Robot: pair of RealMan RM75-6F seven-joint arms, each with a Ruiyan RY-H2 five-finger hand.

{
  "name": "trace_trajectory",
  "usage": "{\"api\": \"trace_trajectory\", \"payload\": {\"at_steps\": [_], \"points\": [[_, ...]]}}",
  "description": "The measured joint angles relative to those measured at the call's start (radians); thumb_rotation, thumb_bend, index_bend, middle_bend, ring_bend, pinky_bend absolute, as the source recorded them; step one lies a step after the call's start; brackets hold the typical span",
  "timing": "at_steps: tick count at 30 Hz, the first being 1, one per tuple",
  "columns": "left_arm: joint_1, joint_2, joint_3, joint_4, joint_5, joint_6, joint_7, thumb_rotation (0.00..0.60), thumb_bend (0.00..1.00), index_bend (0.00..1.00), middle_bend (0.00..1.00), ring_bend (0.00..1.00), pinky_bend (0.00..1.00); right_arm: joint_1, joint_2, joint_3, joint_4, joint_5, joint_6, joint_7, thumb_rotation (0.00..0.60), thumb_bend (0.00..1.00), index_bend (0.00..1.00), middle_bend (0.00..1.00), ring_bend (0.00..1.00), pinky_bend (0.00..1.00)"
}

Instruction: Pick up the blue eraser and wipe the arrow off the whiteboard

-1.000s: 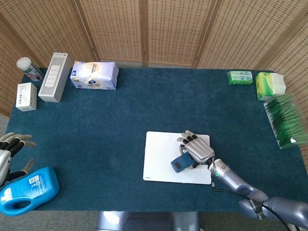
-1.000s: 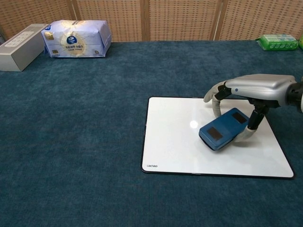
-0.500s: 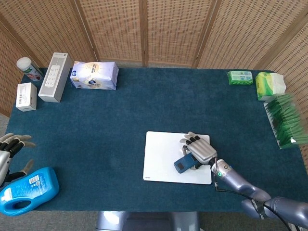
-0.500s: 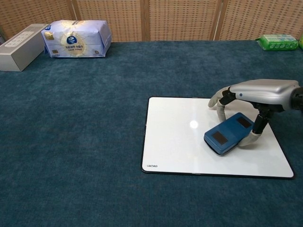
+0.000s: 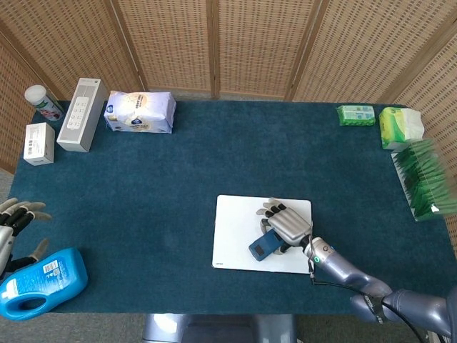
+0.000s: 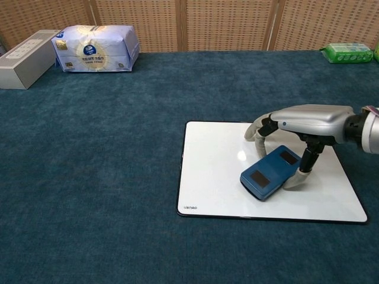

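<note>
The blue eraser [image 6: 269, 173] lies flat on the whiteboard [image 6: 210, 177], a little right of the board's middle, its long side slanting from near-left to far-right. The right hand [image 6: 299, 127] arches over its far-right end, with fingers curled down on the far side and the thumb pressed against the near-right edge, so the eraser is clamped between them. The board's white face shows no mark in either view. The whiteboard rests on the dark blue counter [image 5: 178, 186], toward the near right.

At the near-left edge of the head view the left hand [image 5: 13, 223] hangs with fingers spread apart, holding nothing, just beside a blue bottle [image 5: 43, 282] lying on its side.

Along the far-left side stand a white tub [image 5: 43, 102], a small white box [image 5: 38, 143], a long grey box [image 5: 83, 114] and a pack of tissues [image 5: 140, 111]. On the far right are green packets [image 5: 355, 115] and a green rack [image 5: 425, 179].
</note>
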Motion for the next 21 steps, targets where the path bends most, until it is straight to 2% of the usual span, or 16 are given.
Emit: {"api": "trace_trajectory", "payload": {"at_steps": [11, 15, 21], "points": [[0.007, -0.002, 0.003, 0.018, 0.000, 0.007, -0.022, 0.600, 0.43, 0.35, 0.26, 0.21, 0.12, 0.021, -0.017, 0.009, -0.066, -0.016, -0.006, -0.012, 0.600, 0.07, 0.64, 0.17, 0.00, 0.00], [0.007, -0.005, 0.003, 0.025, 0.001, 0.007, -0.029, 0.599, 0.43, 0.35, 0.26, 0.21, 0.12, 0.031, -0.003, 0.020, -0.104, -0.019, -0.003, -0.041, 0.600, 0.07, 0.64, 0.17, 0.00, 0.00], [0.006, -0.005, 0.002, 0.027, -0.001, 0.006, -0.029, 0.600, 0.43, 0.35, 0.26, 0.21, 0.12, 0.033, 0.036, 0.027, -0.099, 0.001, -0.003, -0.052, 0.600, 0.07, 0.64, 0.17, 0.00, 0.00]]}}
